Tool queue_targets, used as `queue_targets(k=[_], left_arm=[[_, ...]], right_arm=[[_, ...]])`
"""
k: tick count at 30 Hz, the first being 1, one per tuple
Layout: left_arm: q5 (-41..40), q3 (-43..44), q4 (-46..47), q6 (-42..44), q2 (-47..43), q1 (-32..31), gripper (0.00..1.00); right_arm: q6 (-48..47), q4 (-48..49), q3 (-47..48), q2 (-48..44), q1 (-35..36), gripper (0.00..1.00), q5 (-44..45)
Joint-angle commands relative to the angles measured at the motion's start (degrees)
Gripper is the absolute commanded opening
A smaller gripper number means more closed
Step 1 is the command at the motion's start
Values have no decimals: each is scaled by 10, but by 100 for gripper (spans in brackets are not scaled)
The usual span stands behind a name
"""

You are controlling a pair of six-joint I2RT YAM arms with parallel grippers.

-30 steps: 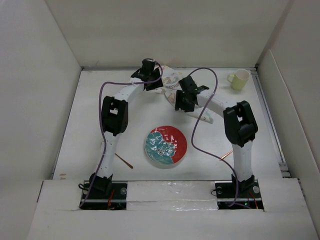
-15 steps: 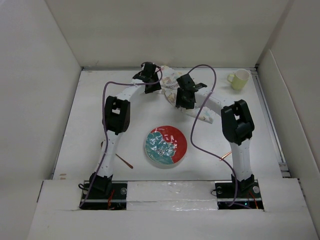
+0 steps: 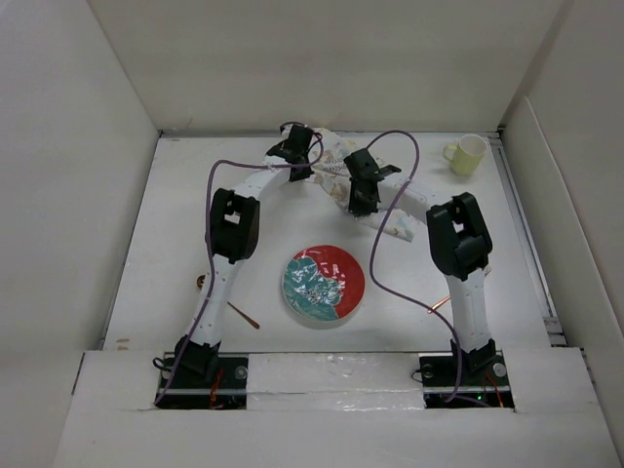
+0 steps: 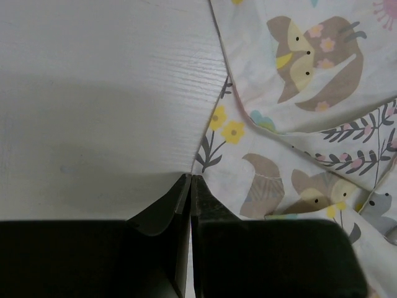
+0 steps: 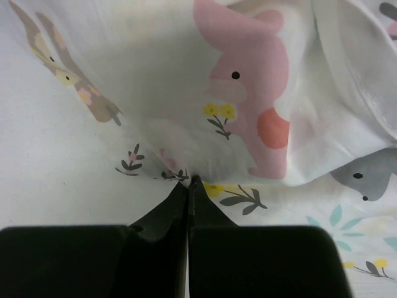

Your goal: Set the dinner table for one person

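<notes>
The dinner table (image 3: 175, 244) is the wide white surface. A crumpled placemat (image 3: 334, 151) printed with animals and leaves lies at its back centre. My left gripper (image 3: 304, 156) is down at the cloth's left edge. In the left wrist view the jaws are pressed together, and the left gripper (image 4: 190, 177) is shut on the rim of the placemat (image 4: 298, 93). My right gripper (image 3: 354, 195) sits on the cloth's near side. In the right wrist view the right gripper (image 5: 189, 179) is shut on a fold of the placemat (image 5: 248, 93).
A red and teal plate (image 3: 324, 285) sits at the front centre. A pale green mug (image 3: 467, 154) stands at the back right. A copper utensil (image 3: 242, 314) lies at the front left and another copper utensil (image 3: 441, 304) at the front right. White walls surround the table.
Both grippers have come down onto the placemat and shut on it. Both arms have lowered.
</notes>
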Motion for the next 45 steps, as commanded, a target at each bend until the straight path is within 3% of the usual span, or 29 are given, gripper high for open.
queue_targets(k=[1,6,11,16,20,23,26,27,30,31,33,35,36,37,38,43,45], left_arm=[[-17,7,-54,-11,25,-2,0],[-31,-90,4,-20,-93,32,0],[-43,-154,31,-15,-204,66,0],[-42,-247,57,-18,-315,98,0],[-42,-314,64,-22,-394,98,0],[-33,-368,73,-25,-425,98,0],[-21,-425,95,-36,-445,98,0],[-17,-435,98,-36,-446,98,0],[-12,-457,101,-36,-450,98,0],[-11,-459,99,-29,-451,98,0],[-6,-466,92,-25,-451,98,0],[-6,-482,90,-25,-453,98,0],[-1,-493,92,-27,-448,98,4],[-1,-499,93,-27,-448,98,8],[-1,-504,93,-28,-446,98,14],[23,-510,100,-27,-426,98,32],[26,-511,96,-25,-418,98,34]], right_arm=[[-6,24,-13,-58,-6,0,-10],[-14,63,-59,-144,-28,0,-62],[-13,93,-81,-223,-63,0,-194],[31,117,-92,-287,-145,0,-302],[116,202,-144,-272,-236,0,-410],[111,152,-106,-191,-267,0,-421],[90,98,-72,-163,-267,47,-358],[93,100,-72,-169,-267,58,-358],[97,105,-114,-209,-267,78,-305],[91,94,-132,-218,-267,78,-275],[71,88,-160,-260,-261,75,-239],[66,106,-233,-299,-261,59,-191],[66,134,-303,-352,-255,19,-177],[66,134,-304,-353,-255,18,-177],[66,139,-321,-366,-250,0,-172],[43,131,-355,-357,-222,0,-163],[35,112,-342,-336,-216,20,-162]])
